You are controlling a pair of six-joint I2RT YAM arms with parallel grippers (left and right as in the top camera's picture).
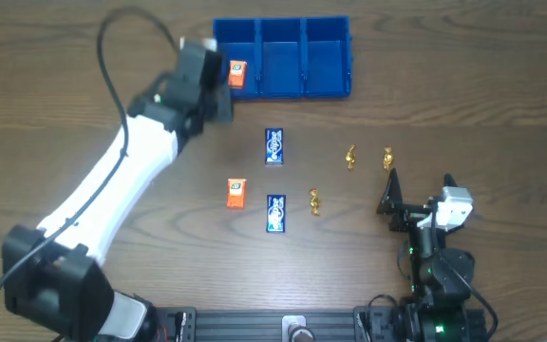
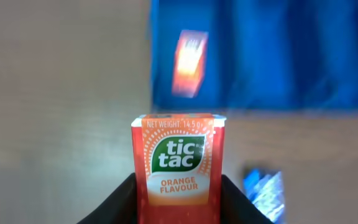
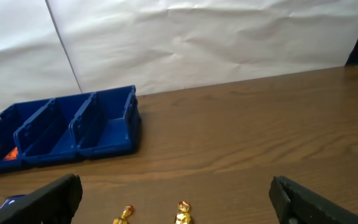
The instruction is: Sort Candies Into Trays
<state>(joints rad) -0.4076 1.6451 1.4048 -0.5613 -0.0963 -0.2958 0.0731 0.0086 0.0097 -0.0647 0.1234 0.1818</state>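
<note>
Left pincer (image 2: 178, 200) is clamped on an orange candy box (image 2: 178, 165), upright, at the left end of the blue tray (image 1: 283, 94). Can't tell if it's over the end compartment yet; not released. A second orange box (image 2: 190, 62) already lies inside the tray, at that same end. The other two compartments look empty.

Right pincer (image 1: 418, 190) is spread wide, holding nothing, well apart from the tray, off its right front corner.

All loose on the table in front of the tray:
- loose orange box (image 1: 236, 193)
- blue packets (image 1: 273, 147) (image 1: 275, 214)
- gold candies (image 1: 350, 157) (image 1: 386, 158) (image 1: 314, 201)

Judgement: early stage. One piece binned, one in hand, six left.
</note>
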